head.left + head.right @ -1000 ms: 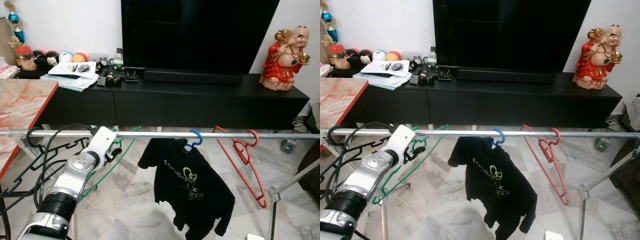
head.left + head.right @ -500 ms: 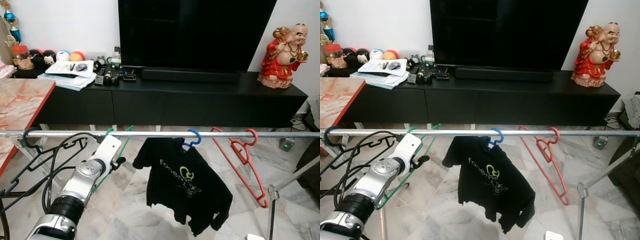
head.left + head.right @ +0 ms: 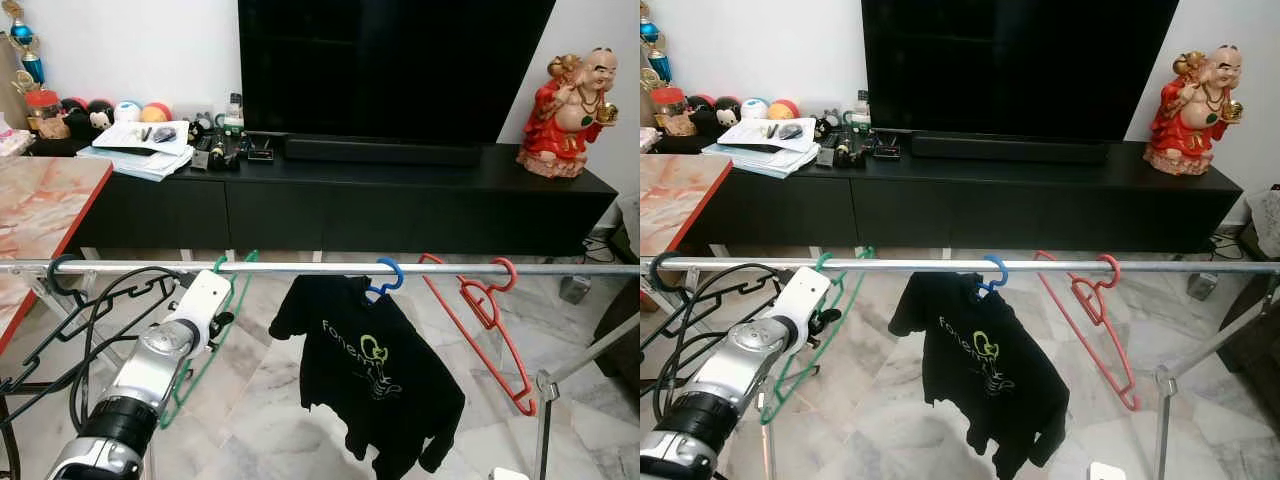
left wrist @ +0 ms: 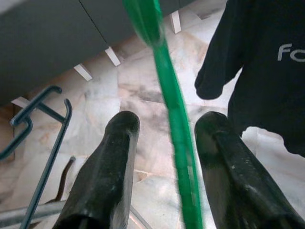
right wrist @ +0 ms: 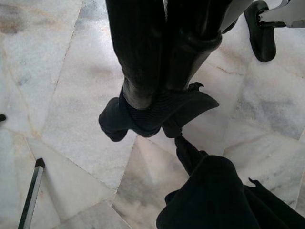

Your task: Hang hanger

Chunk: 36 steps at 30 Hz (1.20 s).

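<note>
A green hanger (image 3: 207, 348) hangs by its hook on the silver rail (image 3: 320, 268), left of the middle. My left gripper (image 4: 167, 121) is just below the rail at that hanger. It is open, and the hanger's green bar (image 4: 171, 114) runs through the gap between the two black fingers (image 4: 114, 157) without being pinched. My right gripper (image 5: 162, 93) is shut with nothing in it and points down at the marble floor (image 5: 57, 95).
A black T-shirt (image 3: 375, 365) on a blue hanger (image 3: 385, 277) hangs mid-rail, with red hangers (image 3: 485, 315) to its right and black hangers (image 3: 60, 320) at the left end. A black TV cabinet (image 3: 400, 205) stands behind and a red-edged table (image 3: 40, 215) at left.
My left gripper has drawn back a little and sunk below the rail. The green hanger stays hooked on the rail. The camera has shifted slightly.
</note>
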Available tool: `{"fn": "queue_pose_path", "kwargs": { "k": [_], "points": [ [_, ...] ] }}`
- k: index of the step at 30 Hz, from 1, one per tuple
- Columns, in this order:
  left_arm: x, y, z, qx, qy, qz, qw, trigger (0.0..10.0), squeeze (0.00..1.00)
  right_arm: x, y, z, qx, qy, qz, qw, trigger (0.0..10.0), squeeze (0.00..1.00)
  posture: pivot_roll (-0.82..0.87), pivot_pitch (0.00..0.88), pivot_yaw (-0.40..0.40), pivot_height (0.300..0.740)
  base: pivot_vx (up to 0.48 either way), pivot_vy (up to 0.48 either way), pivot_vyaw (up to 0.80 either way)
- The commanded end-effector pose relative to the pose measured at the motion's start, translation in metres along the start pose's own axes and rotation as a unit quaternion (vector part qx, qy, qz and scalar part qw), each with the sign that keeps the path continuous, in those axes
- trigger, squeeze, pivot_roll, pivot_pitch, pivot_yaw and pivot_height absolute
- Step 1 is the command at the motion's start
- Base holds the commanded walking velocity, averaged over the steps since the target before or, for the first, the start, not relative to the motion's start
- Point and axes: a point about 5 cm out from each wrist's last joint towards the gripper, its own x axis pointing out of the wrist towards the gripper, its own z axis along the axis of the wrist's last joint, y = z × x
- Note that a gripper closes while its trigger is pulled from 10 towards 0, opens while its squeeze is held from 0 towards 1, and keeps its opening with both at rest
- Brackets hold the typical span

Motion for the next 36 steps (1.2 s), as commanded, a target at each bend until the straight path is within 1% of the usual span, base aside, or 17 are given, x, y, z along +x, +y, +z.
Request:
{"fn": "queue_pose_path", "kwargs": {
  "k": [1, 11, 17, 19, 21, 23, 25, 27, 31, 33, 36],
  "points": [
    [-0.003, 0.000, 0.002, 0.004, -0.003, -0.002, 1.000, 0.0, 0.00, 0.000, -0.003, 0.006, -0.005, -0.006, -0.003, 1.000, 10.0, 0.00, 0.12, 0.000, -0.102, 0.740, 0.000, 0.000, 0.00],
    [-0.005, -0.006, -0.001, 0.008, 0.005, -0.011, 1.000, 0.0, 0.00, 0.000, -0.002, 0.005, -0.005, -0.006, -0.001, 1.000, 10.0, 0.00, 0.12, 0.000, -0.099, 0.740, 0.000, 0.000, 0.00],
    [-0.006, -0.014, -0.004, 0.008, -0.008, -0.017, 1.000, 0.0, 0.00, 0.000, -0.002, 0.005, -0.006, -0.006, -0.001, 1.000, 10.0, 0.00, 0.11, 0.000, -0.098, 0.740, 0.000, 0.000, 0.00],
    [-0.008, -0.017, -0.001, -0.006, -0.031, -0.013, 0.999, 0.0, 0.00, 0.000, -0.003, 0.005, -0.006, -0.006, -0.003, 1.000, 10.0, 0.00, 0.11, 0.000, -0.104, 0.740, 0.000, 0.000, 0.00],
    [-0.009, -0.015, 0.003, -0.012, -0.047, -0.006, 0.999, 0.0, 0.00, 0.000, -0.004, 0.005, -0.009, -0.004, -0.004, 1.000, 10.0, 0.00, 0.12, 0.000, -0.109, 0.740, 0.000, 0.000, 0.00],
    [-0.010, -0.014, 0.005, -0.013, -0.052, -0.002, 0.999, 0.0, 0.00, 0.000, -0.004, 0.005, -0.009, -0.004, -0.004, 1.000, 10.0, 0.00, 0.12, 0.000, -0.109, 0.740, 0.000, 0.000, 0.00],
    [-0.013, -0.011, 0.010, -0.019, -0.068, 0.011, 0.997, 0.0, 0.00, 0.000, -0.005, 0.005, -0.011, -0.004, -0.004, 1.000, 10.0, 0.00, 0.12, 0.000, -0.115, 0.740, 0.000, 0.000, 0.00],
    [-0.014, -0.009, 0.011, -0.021, -0.071, 0.016, 0.997, 0.0, 0.00, 0.000, -0.006, 0.005, -0.012, -0.004, -0.004, 1.000, 10.0, 0.00, 0.12, 0.000, -0.116, 0.740, 0.000, 0.000, 0.00],
    [-0.017, -0.009, 0.010, -0.022, -0.078, 0.019, 0.997, 0.0, 0.00, 0.000, -0.006, 0.005, -0.013, -0.004, -0.003, 1.000, 10.0, 0.00, 0.12, 0.000, -0.120, 0.740, 0.000, 0.000, 0.00],
    [-0.022, -0.008, 0.009, -0.028, -0.090, 0.026, 0.995, 0.0, 0.00, 0.000, -0.006, 0.006, -0.015, -0.005, -0.002, 1.000, 10.0, 0.00, 0.12, 0.000, -0.124, 0.740, 0.000, 0.000, 0.00],
    [-0.029, -0.007, 0.003, -0.034, -0.089, 0.036, 0.995, 0.0, 0.00, 0.000, -0.007, 0.006, -0.017, -0.005, -0.002, 1.000, 10.0, 0.00, 0.12, 0.000, -0.127, 0.740, 0.000, 0.000, 0.00]
  ]
}}
